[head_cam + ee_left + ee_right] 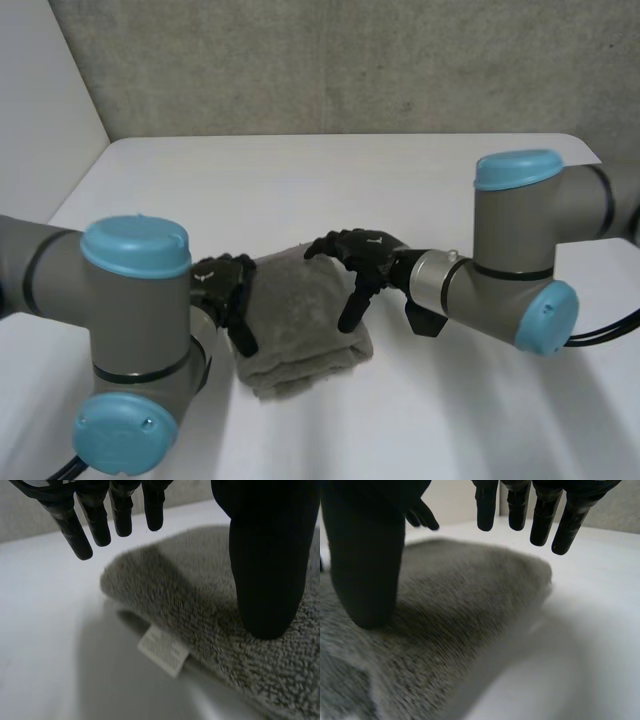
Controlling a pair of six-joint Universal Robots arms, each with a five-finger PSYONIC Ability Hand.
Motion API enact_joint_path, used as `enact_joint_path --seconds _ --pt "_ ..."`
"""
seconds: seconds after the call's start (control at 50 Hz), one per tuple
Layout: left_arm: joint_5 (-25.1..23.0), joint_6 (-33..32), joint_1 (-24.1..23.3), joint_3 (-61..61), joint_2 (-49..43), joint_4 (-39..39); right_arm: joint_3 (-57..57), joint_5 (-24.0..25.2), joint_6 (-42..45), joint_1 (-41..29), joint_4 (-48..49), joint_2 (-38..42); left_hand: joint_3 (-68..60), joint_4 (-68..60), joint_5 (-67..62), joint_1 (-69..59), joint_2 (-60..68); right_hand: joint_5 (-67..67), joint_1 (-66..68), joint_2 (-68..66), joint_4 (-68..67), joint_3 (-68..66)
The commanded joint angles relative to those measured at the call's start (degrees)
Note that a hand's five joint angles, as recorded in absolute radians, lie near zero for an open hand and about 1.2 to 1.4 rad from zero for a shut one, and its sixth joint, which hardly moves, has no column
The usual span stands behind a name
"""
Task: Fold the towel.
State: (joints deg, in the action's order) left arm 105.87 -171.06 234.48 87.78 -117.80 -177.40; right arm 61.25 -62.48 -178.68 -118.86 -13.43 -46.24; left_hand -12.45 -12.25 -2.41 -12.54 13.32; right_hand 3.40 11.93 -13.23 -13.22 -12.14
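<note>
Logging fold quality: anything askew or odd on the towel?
The grey terry towel lies folded on the white table, but its white label pokes out from under the folded edge beside the left hand. The bundle's outline is lopsided, not square. No damage seen.

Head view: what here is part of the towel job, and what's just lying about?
Job: towel; left robot hand and right robot hand, both open, thumbs over the towel.
Not job: table; wall. No loose items lying about.
</note>
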Motion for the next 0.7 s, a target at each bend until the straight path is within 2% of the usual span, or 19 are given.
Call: enact_joint_path --seconds 0.02,0.18,0.26,0.32,0.36,0.38,0.42,0.46,0.54,0.56,0.58,0.6,0.62,0.66,0.68,0.7 --pt "0.7 -0.6 -1.0 0.5 -2.6 -0.7 -2.6 -8.3 12.5 -2.5 0.2 4.5 -0.8 -1.0 -0.8 -0.7 -0.1 -3.4 -1.9 3.2 3.2 2.1" --pt "0.7 -1.3 -1.0 -1.2 -0.6 -0.4 -2.5 -11.7 19.4 -3.2 0.7 1.4 -0.8 -1.0 -0.8 -0.7 -0.1 -3.4 -1.9 3.2 3.2 2.1" --pt "0.7 -2.2 -1.0 -3.3 2.1 -0.1 -2.3 -12.2 19.0 -2.7 3.4 -4.0 -0.8 -1.0 -0.8 -0.7 -0.1 -3.4 -1.9 3.2 3.2 2.1" --pt "0.6 -4.5 -1.0 -5.6 5.0 0.3 -2.1 -12.8 18.1 -2.3 4.7 -6.5 -0.8 -1.0 -0.8 -0.7 -0.1 -3.4 -1.9 3.2 3.2 2.1" --pt "0.2 -7.8 -0.2 -8.3 8.5 0.9 -1.1 -14.7 15.3 -0.3 7.9 -12.4 -0.8 -1.0 -0.8 -0.7 -0.1 -3.4 -1.9 3.2 3.2 2.1" --pt "0.2 -7.8 -0.2 -8.3 8.6 0.9 -1.0 -14.7 15.3 -0.3 7.9 -12.5 -0.8 -1.0 -0.8 -0.7 -0.1 -3.4 -1.9 3.2 3.2 2.1" --pt "0.2 -9.6 0.5 -9.9 10.0 1.1 -0.5 -17.7 13.0 2.8 10.8 -18.0 -0.8 -1.0 -0.8 -0.7 -0.1 -3.4 -1.9 3.2 3.2 2.1" --pt "-0.1 -12.9 3.3 -13.8 13.7 2.1 -0.6 -19.2 12.2 4.5 11.4 -20.5 -0.8 -1.0 -0.8 -0.7 -0.1 -3.4 -1.9 3.2 3.2 2.1" --pt "-1.5 -14.6 6.9 -18.7 16.7 5.6 -0.9 -22.2 11.6 7.9 11.5 -25.1 -0.8 -1.0 -0.8 -0.7 -0.1 -3.4 -1.9 3.2 3.2 2.1" --pt "-3.2 -14.6 9.0 -21.8 17.6 8.5 -1.1 -23.6 11.6 9.4 11.2 -27.0 -0.8 -1.0 -0.8 -0.7 -0.1 -3.4 -1.9 3.2 3.2 2.1" --pt "-3.2 -14.6 9.0 -21.9 17.6 8.6 -1.1 -24.6 11.7 10.7 10.6 -28.2 -0.8 -1.0 -0.8 -0.7 -0.1 -3.4 -1.9 3.2 3.2 2.1" --pt "-6.4 -14.6 11.3 -25.3 17.9 13.1 -1.1 -24.6 11.7 10.8 10.6 -28.2 -0.3 -0.5 -0.3 -0.2 -0.6 -3.4 -1.9 3.2 3.2 2.1" --pt "-6.5 -14.6 11.4 -25.4 17.9 13.1 -1.1 -25.0 11.7 11.9 9.1 -29.1 -0.3 -0.5 -0.3 -0.2 -0.6 -3.4 -1.9 3.2 3.2 2.1" --pt "-12.6 -14.0 14.1 -28.3 18.0 20.2 -1.3 -24.9 11.7 12.6 6.7 -29.5 1.7 1.5 1.7 1.8 -2.6 -3.4 -1.9 3.2 3.2 2.1" --pt "-12.6 -13.9 14.1 -28.3 18.0 20.2 -1.6 -24.5 11.7 12.9 4.0 -29.6 1.7 1.5 1.7 1.8 -2.6 -3.4 -1.9 3.2 3.2 2.1" --pt "-14.8 -13.1 15.1 -28.3 18.1 22.6 -1.8 -23.8 11.8 13.0 1.5 -29.6 1.7 1.5 1.7 1.8 -2.6 -3.4 -1.9 3.2 3.2 2.1"
